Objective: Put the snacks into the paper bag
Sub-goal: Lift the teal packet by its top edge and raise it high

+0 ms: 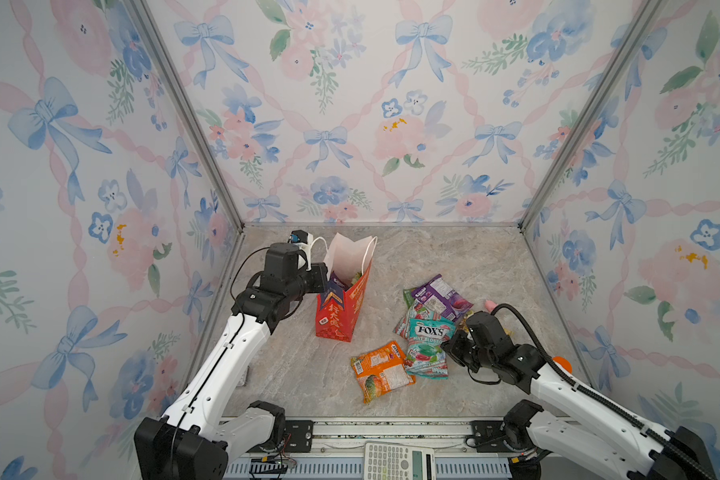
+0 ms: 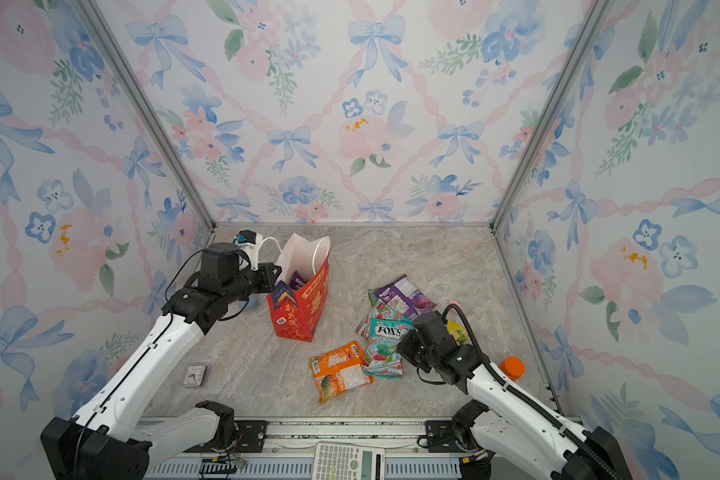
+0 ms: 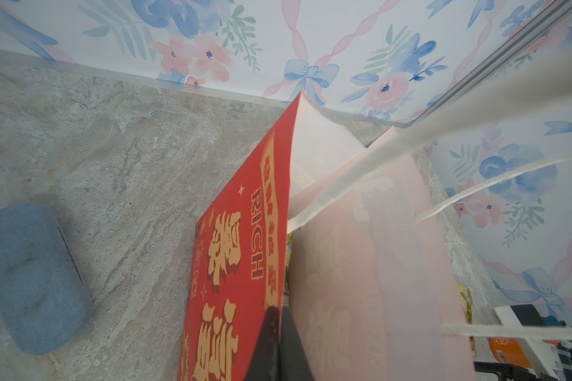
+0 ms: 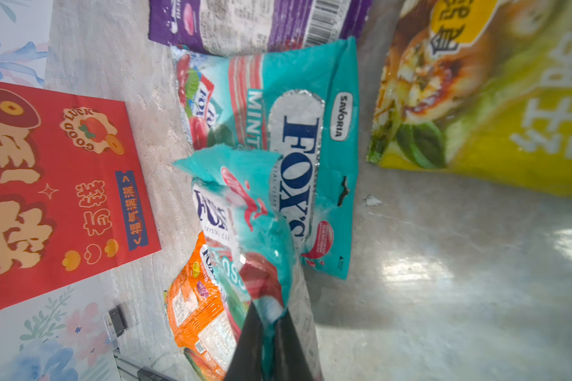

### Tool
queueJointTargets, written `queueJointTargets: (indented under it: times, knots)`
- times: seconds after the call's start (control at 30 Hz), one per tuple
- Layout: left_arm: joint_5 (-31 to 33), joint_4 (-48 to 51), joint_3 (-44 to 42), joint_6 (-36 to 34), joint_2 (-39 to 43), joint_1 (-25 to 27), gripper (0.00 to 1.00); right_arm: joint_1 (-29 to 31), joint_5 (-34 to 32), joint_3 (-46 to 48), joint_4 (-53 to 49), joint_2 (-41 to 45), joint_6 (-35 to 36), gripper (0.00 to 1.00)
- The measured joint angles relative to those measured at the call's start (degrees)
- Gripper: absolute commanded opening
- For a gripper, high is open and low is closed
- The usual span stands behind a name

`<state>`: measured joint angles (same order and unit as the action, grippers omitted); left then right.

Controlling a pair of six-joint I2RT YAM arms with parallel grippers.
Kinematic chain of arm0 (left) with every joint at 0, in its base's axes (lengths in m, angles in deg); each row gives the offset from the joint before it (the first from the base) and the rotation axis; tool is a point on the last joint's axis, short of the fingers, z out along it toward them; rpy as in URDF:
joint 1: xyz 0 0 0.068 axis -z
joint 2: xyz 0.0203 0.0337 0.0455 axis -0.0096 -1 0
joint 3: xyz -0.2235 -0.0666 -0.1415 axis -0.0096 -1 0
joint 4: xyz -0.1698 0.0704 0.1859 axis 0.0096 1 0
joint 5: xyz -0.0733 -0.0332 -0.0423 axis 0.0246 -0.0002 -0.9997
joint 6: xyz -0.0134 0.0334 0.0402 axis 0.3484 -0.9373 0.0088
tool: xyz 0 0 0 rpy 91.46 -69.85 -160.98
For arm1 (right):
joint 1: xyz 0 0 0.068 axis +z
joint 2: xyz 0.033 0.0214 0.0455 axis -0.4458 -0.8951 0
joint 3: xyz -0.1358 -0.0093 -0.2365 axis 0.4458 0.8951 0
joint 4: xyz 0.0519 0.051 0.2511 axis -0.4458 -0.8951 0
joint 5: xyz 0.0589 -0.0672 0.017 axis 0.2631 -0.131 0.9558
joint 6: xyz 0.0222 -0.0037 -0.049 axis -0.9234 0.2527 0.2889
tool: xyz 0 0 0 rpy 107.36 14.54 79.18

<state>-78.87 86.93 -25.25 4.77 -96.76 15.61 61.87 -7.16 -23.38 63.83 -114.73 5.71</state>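
Pick step: my right gripper [image 4: 267, 318] is pinched on a teal FOX'S packet [image 4: 245, 204] at the snack pile [image 1: 431, 320], near the paper bag [image 1: 341, 309]; left gripper [image 3: 277, 311] clamps its rim; next I'd lift, carry over the mouth, let go

My right arm [image 2: 491, 388] is hiding most of the yellow packet [image 2: 457, 330] in both top views; close up it is blurring and running off the frame. The paper bag [image 1: 337, 316] is walling off most of what is lying inside. The calculator [image 1: 398, 461] is getting cropped.
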Motion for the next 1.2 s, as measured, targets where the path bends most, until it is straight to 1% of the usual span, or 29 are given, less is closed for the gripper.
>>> queueJointTargets:
  times: [0.23,0.57,0.73,0.93,1.2]
  knots:
    - [0.0,0.0,0.0,0.0,0.0,0.0,0.00,1.5,-2.2,-9.2,-2.8,-2.6,2.6,0.00]
    - [0.0,0.0,0.0,-0.4,0.0,0.0,0.00,2.2,-3.0,-18.6,-5.5,-9.2,6.2,0.00]
    - [0.0,0.0,0.0,-0.5,0.0,0.0,0.00,2.2,-4.0,-25.3,-6.2,-12.4,8.5,0.00]
    - [0.0,0.0,0.0,-0.6,0.0,0.0,0.00,2.2,-5.7,-33.2,-6.1,-16.3,12.1,0.00]
    - [0.0,0.0,0.0,-0.9,0.0,0.0,0.00,2.2,-7.5,-46.5,-5.7,-23.9,18.6,0.00]
